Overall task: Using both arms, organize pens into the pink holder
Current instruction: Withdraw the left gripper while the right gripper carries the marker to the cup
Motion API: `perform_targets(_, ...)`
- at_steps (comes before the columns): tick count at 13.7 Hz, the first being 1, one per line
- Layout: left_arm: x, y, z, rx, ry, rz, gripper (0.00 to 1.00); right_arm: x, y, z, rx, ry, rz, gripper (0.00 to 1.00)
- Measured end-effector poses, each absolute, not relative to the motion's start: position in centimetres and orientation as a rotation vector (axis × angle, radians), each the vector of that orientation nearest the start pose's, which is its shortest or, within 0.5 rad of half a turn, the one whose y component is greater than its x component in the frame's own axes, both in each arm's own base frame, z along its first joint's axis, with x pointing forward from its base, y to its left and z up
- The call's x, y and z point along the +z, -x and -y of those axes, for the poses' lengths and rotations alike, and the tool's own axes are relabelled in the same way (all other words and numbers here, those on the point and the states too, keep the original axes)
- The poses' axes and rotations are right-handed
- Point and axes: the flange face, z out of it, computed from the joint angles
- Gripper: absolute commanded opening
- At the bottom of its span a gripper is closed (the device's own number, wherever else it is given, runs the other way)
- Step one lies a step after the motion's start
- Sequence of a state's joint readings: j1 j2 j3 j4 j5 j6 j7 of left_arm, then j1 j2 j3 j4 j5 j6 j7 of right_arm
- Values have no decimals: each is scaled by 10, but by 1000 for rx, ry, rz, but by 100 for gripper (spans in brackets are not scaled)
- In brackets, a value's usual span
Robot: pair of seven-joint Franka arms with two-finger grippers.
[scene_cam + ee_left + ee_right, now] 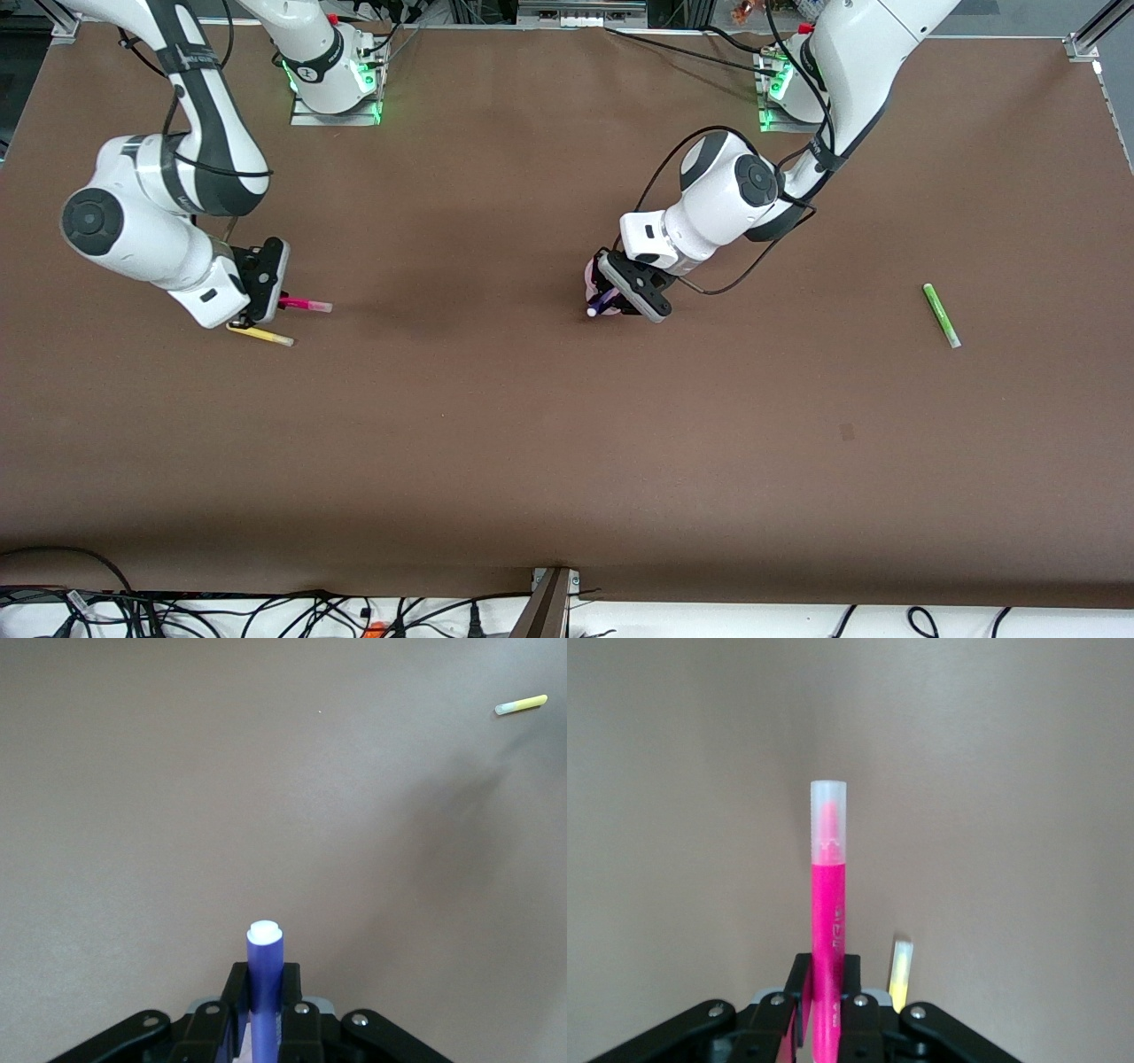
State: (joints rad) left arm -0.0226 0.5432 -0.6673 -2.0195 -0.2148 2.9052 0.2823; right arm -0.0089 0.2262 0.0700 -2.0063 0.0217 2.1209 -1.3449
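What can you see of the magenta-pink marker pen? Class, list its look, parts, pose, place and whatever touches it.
The slim magenta-pink marker pen has a bright pink barrel and a clear, frosted-looking plastic cap showing the pink tip inside. The right gripper is shut on its barrel, the capped end sticking out toward the table's middle. It sits at the right arm's end of the table, roughly level, beside the yellow marker pen lying on the brown tabletop.

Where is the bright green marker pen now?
The bright green marker pen lies alone on the brown table, toward the left arm's end, well apart from the left gripper.
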Motion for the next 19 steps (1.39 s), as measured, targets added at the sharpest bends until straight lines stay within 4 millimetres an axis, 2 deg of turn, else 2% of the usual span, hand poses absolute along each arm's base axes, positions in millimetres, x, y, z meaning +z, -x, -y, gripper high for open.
perform_targets(3, 280, -520, 376, -630, 3388, -1097, 100, 364, -590, -38, 173, 2422, 1870, 0)
perform_targets(6, 296, -530, 368, -679, 3376, -1077, 100, 386, -595, -53, 263, 2568, 1754, 0)
perform_targets(8, 312, -541, 352, -615, 3375, -1068, 100, 417, -598, -63, 324, 2647, 1624, 0)
perform_targets(10, 337, -560, 330, -445, 3389, -1068, 100, 442, -596, -85, 382, 2703, 1530, 0)
perform_targets(12, 368, -581, 301, -234, 3409, -1064, 100, 456, -592, -116, 393, 2747, 1489, 0)
perform_targets(14, 398, -600, 263, -39, 3427, -1038, 100, 459, -587, -146, 392, 2787, 1453, 0)
perform_targets(15, 408, -606, 239, 64, 3421, -1021, 100, 458, -582, -162, 401, 2810, 1428, 0)
perform_targets(17, 426, -618, 179, 235, 3326, -983, 100, 460, -569, -204, 432, 2879, 1362, 0)
perform_targets(19, 454, -624, 136, 344, 3234, -918, 100, 469, -549, -255, 446, 2957, 1291, 0)
